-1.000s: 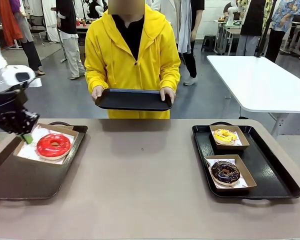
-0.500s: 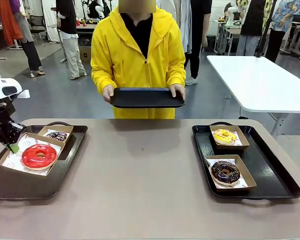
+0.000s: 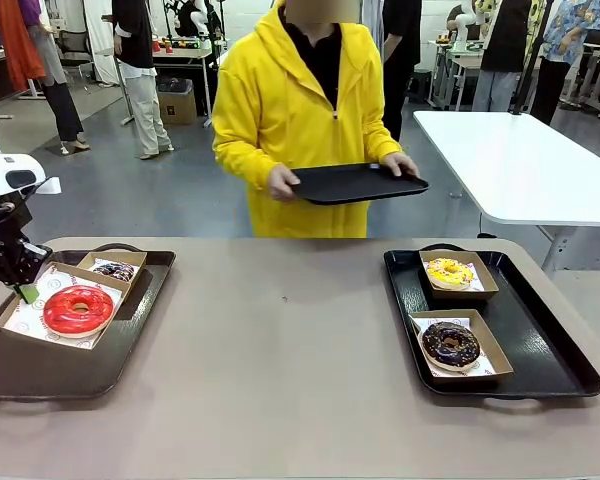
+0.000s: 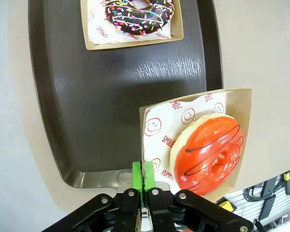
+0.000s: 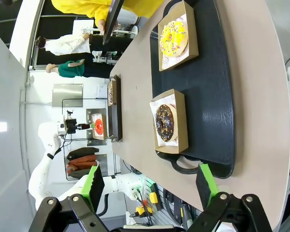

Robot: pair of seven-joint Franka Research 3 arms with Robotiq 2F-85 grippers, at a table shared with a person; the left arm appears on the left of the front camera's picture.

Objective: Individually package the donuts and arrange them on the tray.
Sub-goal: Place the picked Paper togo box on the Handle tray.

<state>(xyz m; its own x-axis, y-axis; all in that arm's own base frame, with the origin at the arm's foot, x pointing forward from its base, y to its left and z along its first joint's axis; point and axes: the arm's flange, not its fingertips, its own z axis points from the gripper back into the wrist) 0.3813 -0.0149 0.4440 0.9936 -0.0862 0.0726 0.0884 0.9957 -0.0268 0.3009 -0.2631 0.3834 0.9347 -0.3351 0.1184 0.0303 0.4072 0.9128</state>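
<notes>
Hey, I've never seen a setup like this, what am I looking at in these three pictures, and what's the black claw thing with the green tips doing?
These come from a two-armed robot at a table. The front view looks across the table at a person in a yellow hoodie who holds an empty black tray. The other two pictures come from cameras on the robot's wrists, looking along each claw.

The left gripper is shut on the edge of a cardboard box with the red donut, which lies half over the left tray. The sprinkled donut sits boxed farther along that tray.

The right gripper hangs open, holding nothing. Beyond it, the right tray carries the boxed yellow donut and chocolate donut.
</notes>
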